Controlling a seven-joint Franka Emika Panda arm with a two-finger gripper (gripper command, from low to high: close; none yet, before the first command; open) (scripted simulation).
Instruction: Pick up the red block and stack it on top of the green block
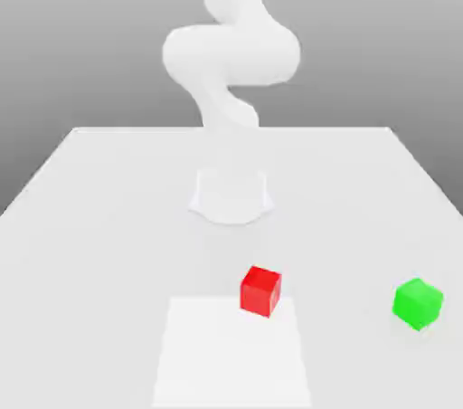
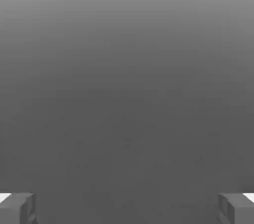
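so the biggest thing here is the table [image 1: 99,244], pale and wide, with grey shading behind it in the exterior view; next up is the arm [image 1: 231,54], all white, rising near the middle of the table and bending in a chunky S until it runs out at the top edge; then there's the patch [image 1: 231,362], a brighter white four-sided area in the foreground, wider at the near end than the far end as seen from here; the base [image 1: 231,199] comes after that, white on near-white, so its outline is pretty faint against the table.

gripper [image 2: 127,209] is released, btw; in the hand view its two fingers [image 2: 17,209] stand wide apart with just grey between them, so it's not grasping anything.

down to the small stuff, two blocks that look about the same size; the red block [image 1: 260,291] is at the far edge of the patch, close to its corner on the exterior view's right, turned so a couple of side faces and the top show; the green block [image 1: 418,304] is well apart from it, off toward the exterior view's right and outside the patch, turned corner-on to the camera; so they're not stacked, and I can't tell if the green one sits perfectly flat.
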